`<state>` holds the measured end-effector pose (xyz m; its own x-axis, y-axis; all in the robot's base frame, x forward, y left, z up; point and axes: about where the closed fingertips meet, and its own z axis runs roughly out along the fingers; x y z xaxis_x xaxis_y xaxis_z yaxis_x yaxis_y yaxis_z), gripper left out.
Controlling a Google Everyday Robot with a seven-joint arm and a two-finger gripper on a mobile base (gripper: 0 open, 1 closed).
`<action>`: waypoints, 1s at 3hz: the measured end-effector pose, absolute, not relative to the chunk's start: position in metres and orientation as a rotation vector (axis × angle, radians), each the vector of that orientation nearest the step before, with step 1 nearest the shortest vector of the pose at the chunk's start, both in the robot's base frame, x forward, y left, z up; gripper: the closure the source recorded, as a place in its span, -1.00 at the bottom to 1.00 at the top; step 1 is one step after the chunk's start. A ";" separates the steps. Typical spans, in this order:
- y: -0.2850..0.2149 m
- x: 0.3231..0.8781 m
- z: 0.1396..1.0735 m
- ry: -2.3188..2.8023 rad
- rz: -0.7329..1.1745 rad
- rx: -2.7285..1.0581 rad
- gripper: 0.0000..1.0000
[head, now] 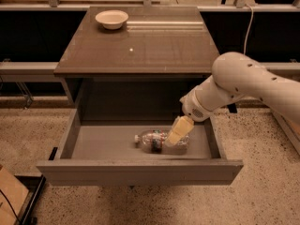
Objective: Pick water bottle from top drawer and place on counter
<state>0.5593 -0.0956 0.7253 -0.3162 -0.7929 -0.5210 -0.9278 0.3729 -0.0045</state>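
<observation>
- Gripper point(177, 132) of mine, tan-coloured, is down inside the open drawer, right of centre, tilted with its tip pointing near-left; it overlaps the right part of the bottle from this view. Cannot tell how far open it is, or whether it has hold of anything or only sits in front of the bottle.
- Speckled floor point(267, 191): light, pebbled, all around the cabinet on the near, left and right sides.
- Counter point(154, 43): glossy dark brown-grey cabinet top, far of the drawer, a pale reflection streak on its far right part.
- My arm point(243, 83): white, bulky, comes in from the right edge and bends down-left over the drawer's right wall to the wrist.
- Top drawer point(140, 171): pulled out toward the near side, grey, plain flat front panel, shallow box; dark cabinet cavity behind it.
- Bowl point(111, 18): cream, upright, on the counter's far left corner.
- Water bottle point(151, 141): clear ribbed plastic, lying on its side on the drawer floor, about centre to right of centre, white cap pointing left, dark label band around the middle; part of its right half is hidden by my gripper. Not on the counter.
- White speck point(131, 50): tiny, on the counter, near-right of the bowl, well apart from it.
</observation>
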 end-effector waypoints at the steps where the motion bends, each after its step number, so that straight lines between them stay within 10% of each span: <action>1: -0.086 0.571 0.683 2.213 0.482 -1.442 -1.00; 3: -0.079 0.574 0.618 2.293 0.599 -1.348 -0.61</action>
<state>0.5738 -0.0786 0.6183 -0.4470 -0.7080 -0.5468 -0.8849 0.4394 0.1545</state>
